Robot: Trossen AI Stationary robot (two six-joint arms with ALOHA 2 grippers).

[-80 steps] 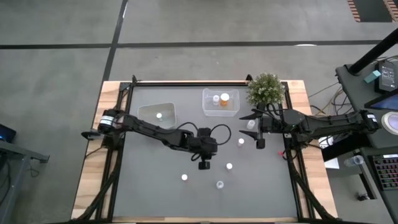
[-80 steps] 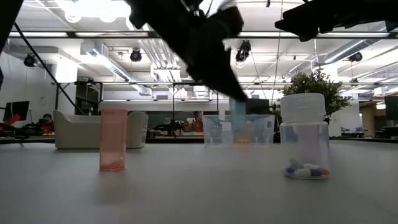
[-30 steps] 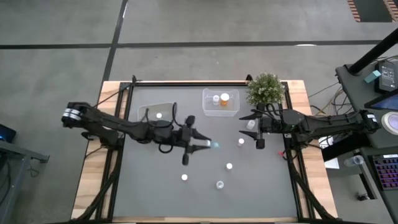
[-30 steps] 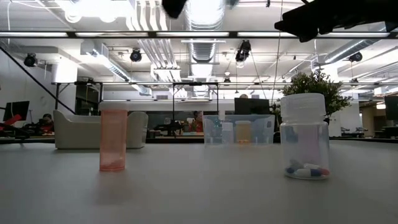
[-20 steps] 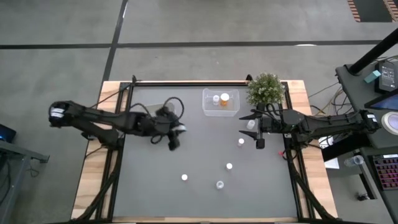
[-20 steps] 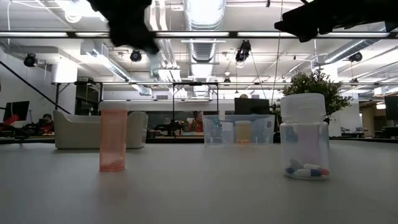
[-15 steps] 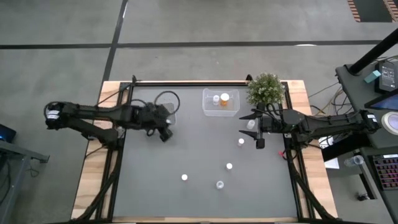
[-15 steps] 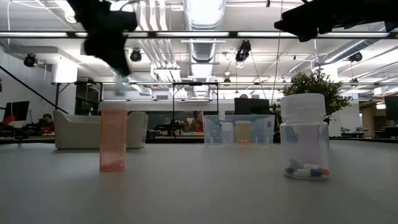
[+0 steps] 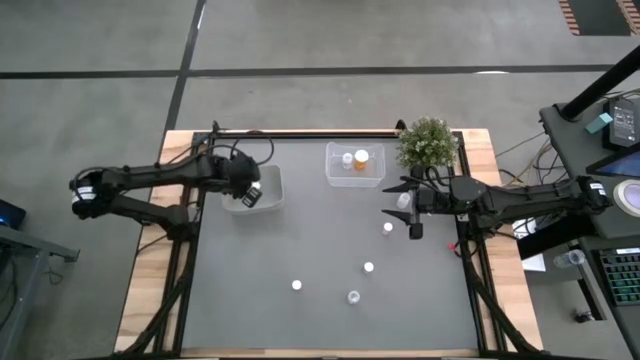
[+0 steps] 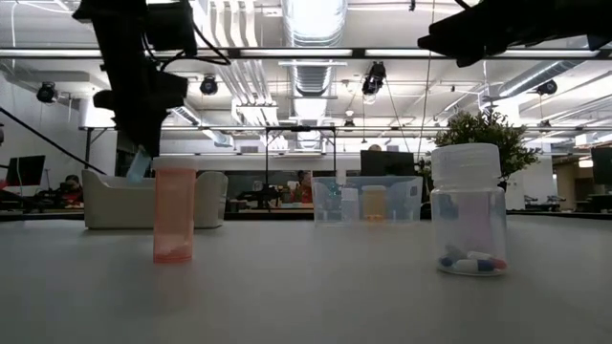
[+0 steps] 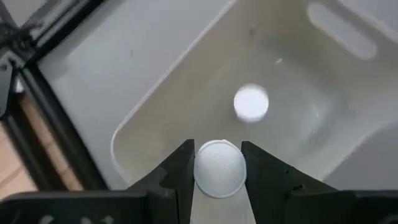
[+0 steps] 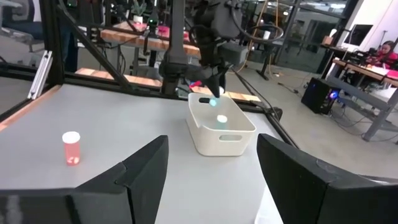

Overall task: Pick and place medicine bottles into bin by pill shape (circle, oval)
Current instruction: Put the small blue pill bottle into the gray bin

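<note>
My left gripper [image 9: 250, 194] hangs over the white bin [image 9: 271, 186] at the back left, shut on a white-capped medicine bottle [image 11: 219, 169]. Below it inside this bin [image 11: 155, 118] lies another bottle [image 11: 251, 102]. Loose bottles stand on the mat [image 9: 388, 228] [image 9: 368, 267] [image 9: 296, 285] [image 9: 353, 296]. An orange bottle [image 10: 174, 212] and a clear bottle with capsules [image 10: 468, 210] stand closest in the low view. My right gripper [image 9: 407, 208] waits open at the right, above a bottle [image 9: 403, 200]; its fingers [image 12: 146, 180] stand wide apart.
A clear bin [image 9: 355, 166] at the back middle holds two bottles, one white and one orange. A bushy green potted plant [image 9: 428, 144] stands at the back right beside the right arm. A black frame edges the grey mat.
My left arm has swung from the middle of the mat back and to the left with the bottle, ending over the white bin. The right arm has not moved.
</note>
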